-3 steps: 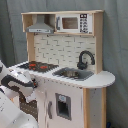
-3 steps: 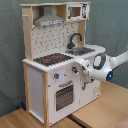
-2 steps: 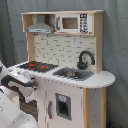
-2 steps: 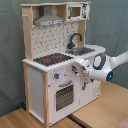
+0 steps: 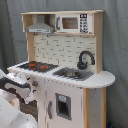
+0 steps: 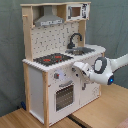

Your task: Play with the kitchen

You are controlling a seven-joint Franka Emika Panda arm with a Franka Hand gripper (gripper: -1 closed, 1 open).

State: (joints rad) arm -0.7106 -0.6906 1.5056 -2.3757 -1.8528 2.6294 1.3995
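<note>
— Where are you with the kitchen [image 6: 55, 70]?
— It stands on the desk [image 6: 95, 112]; your end effector [image 6: 78, 66] sits at the knob panel above the oven door [image 6: 64, 96]. I cannot tell its opening.
— Next?
— You probably need to line up on one knob [image 6: 56, 76].

You're looking at the kitchen [image 5: 75, 75], painted white panels framed in pale matt wood, with a glossy black faucet [image 5: 84, 59] and a dull metallic sink [image 5: 75, 74] beyond the gripper [image 6: 76, 68], whose arm [image 6: 102, 67] shell looks like smooth white plastic.
</note>
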